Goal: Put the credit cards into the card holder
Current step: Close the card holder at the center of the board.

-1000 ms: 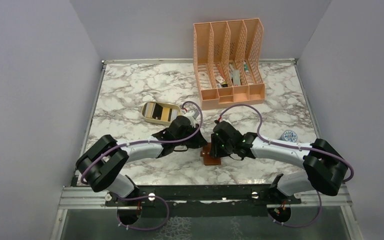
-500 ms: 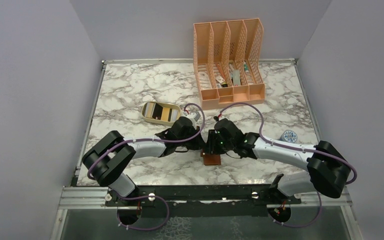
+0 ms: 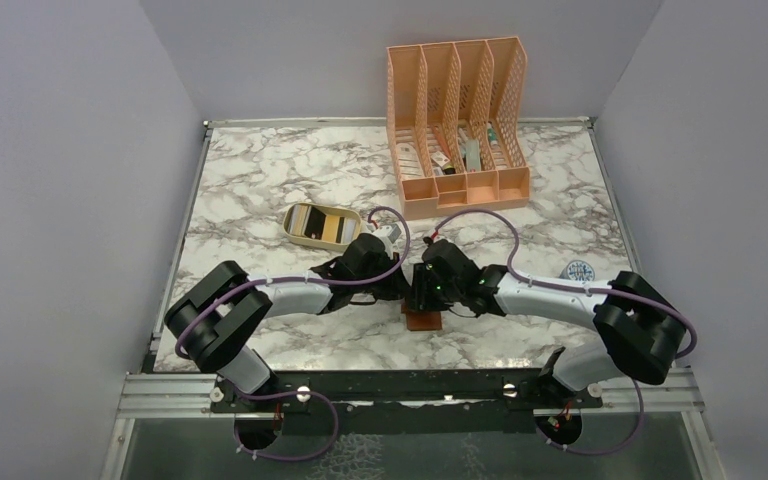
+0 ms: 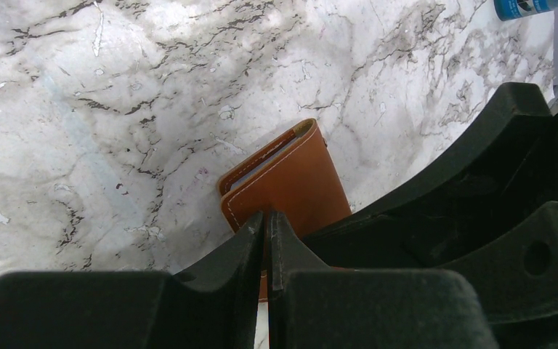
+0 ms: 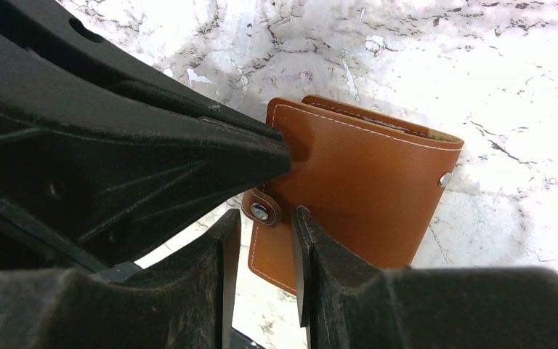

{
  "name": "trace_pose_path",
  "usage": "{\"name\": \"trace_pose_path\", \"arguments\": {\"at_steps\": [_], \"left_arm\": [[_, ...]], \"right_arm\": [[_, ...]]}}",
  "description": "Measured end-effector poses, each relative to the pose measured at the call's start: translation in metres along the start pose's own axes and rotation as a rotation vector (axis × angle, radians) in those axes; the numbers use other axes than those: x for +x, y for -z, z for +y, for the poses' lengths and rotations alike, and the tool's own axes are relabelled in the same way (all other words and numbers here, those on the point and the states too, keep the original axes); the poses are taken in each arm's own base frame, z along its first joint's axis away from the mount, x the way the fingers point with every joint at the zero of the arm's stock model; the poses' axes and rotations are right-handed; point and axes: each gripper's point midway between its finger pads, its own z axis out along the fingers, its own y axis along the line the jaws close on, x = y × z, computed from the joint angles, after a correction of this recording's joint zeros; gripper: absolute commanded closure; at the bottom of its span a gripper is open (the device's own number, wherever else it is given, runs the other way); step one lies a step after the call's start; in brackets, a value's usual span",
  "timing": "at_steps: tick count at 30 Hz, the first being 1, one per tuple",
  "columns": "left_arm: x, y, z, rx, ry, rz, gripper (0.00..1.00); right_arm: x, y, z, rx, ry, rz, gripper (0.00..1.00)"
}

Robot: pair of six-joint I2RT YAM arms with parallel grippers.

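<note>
The card holder [image 5: 363, 196] is smooth tan leather with pale stitching, folded shut on the marbled table [image 3: 260, 180] between my two arms. Marble shows along its free edges. My left hand [image 4: 265, 218] is clenched, tip against the cover. My right hand [image 5: 265, 212] is slightly parted astride the snap tab [image 5: 260, 211]. The flat credit cards [image 3: 322, 224] lie in the oval tray [image 3: 295, 236].

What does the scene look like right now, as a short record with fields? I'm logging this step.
card holder: closed, lying on the table
credit cards: in the beige tray, none in the holder
left gripper: shut, tip against the holder's corner
right gripper: open, fingers either side of the snap tab
progress: holder not yet opened
</note>
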Motion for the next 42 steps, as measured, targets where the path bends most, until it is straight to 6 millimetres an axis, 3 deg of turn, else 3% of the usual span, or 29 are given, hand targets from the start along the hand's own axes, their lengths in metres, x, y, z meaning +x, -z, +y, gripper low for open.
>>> {"name": "trace_pose_path", "arguments": {"at_steps": [9,19,22,32,36,42], "left_arm": [[0.000,0.000,0.000,-0.001,0.001,0.001,0.91],[0.001,0.000,0.001,-0.002,0.002,0.002,0.91],[0.003,0.000,0.003,-0.006,0.003,0.006,0.91],[0.007,0.001,0.006,-0.015,0.013,0.012,0.91],[0.007,0.001,0.006,-0.016,0.015,0.012,0.90],[0.007,0.001,0.008,-0.024,0.019,0.009,0.90]], "right_arm": [[-0.001,-0.004,0.001,-0.006,0.000,-0.005,0.73],[-0.005,-0.005,0.005,-0.020,0.001,-0.020,0.98],[-0.005,-0.005,0.005,-0.023,0.001,-0.022,0.99],[-0.015,0.010,0.014,-0.061,0.001,-0.066,0.99],[-0.014,0.011,0.014,-0.064,0.002,-0.065,0.81],[-0.010,0.007,0.010,-0.055,0.015,-0.053,0.68]]}}
